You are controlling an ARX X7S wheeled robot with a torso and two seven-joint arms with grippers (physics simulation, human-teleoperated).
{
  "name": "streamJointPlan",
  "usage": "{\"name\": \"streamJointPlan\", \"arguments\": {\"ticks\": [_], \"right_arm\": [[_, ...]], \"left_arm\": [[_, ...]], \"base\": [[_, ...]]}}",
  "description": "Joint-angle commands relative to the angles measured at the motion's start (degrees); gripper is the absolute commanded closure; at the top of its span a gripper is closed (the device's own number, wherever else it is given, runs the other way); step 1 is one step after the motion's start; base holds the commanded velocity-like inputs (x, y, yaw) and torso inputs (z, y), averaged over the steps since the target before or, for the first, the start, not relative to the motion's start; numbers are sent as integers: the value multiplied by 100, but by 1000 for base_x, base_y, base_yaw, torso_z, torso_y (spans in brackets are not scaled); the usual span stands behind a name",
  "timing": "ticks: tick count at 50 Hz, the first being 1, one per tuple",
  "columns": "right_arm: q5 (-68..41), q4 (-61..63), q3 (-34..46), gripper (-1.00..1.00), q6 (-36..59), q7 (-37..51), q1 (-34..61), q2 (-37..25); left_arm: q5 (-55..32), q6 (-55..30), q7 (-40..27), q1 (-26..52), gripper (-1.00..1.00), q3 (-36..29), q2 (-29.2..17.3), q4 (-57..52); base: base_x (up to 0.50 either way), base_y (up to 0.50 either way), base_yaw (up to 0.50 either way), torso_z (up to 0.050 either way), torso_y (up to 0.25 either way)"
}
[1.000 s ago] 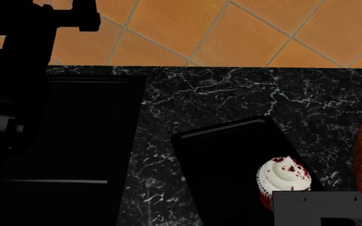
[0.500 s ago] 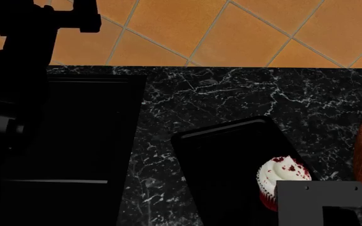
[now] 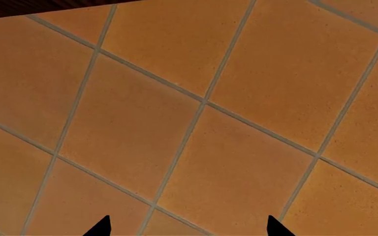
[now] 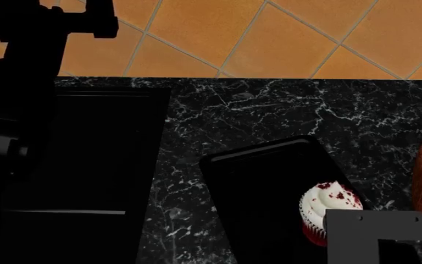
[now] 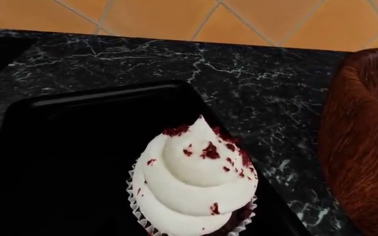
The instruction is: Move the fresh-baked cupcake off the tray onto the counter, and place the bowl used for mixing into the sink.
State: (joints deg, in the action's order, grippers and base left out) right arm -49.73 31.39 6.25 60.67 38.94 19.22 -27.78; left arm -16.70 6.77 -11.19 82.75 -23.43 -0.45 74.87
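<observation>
Fingertips (image 3: 104,225) of my left gripper (image 3: 187,227) show only as two dark points well apart, so I read that gripper as spread wide and holding nothing. Ahead of them there is just orange tile (image 3: 196,113); no task thing is near that hand.

On the right side I cannot see any fingers at all. In the head view only a grey bracket of the right arm (image 4: 376,234) shows, just beside the cupcake (image 4: 329,212), so I cannot tell whether that gripper is wide, narrow or closed. Its wrist camera looks straight down the approach line, and the cupcake fills the middle of that view, close in front of where the fingers should be.

The cupcake sits upright on the tray (image 4: 259,181), near the tray's edge that faces the bowl (image 5: 366,147). The bowl stands on the counter (image 4: 270,110) beyond that edge, apart from the tray. The sink (image 4: 86,165) lies on the far side of the tray from the bowl, under my left arm.

My judgement: neither half of the task is done. The cupcake is not lifted, the bowl is untouched, and I seem to be lining up the right hand for the cupcake first.
</observation>
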Motion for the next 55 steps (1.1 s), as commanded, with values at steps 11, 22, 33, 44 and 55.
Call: {"name": "streamJointPlan", "arguments": {"ticks": [11,22,33,44,55], "right_arm": [[-157,-45,-393,-100,53,254,-22,-104],[39,-451,-82,-100,-86,21,264,-26],[186,-822,242,-100,-186,-246,585,54],[146,-1085,299,-100,-294,-456,667,126],[-109,-738,97,100,-232,-359,557,77]], "left_arm": [[301,158,-14,-84,-100,-20,23,-3],[248,174,-15,-78,-100,-48,10,-4],[240,199,-21,-83,-100,-52,8,-6],[228,178,-28,-64,-100,-65,5,-8],[228,176,-37,-61,-100,-71,7,-6]], "base": [[0,0,0,0,0],[0,0,0,0,0],[0,0,0,0,0],[0,0,0,0,0],[0,0,0,0,0]]}}
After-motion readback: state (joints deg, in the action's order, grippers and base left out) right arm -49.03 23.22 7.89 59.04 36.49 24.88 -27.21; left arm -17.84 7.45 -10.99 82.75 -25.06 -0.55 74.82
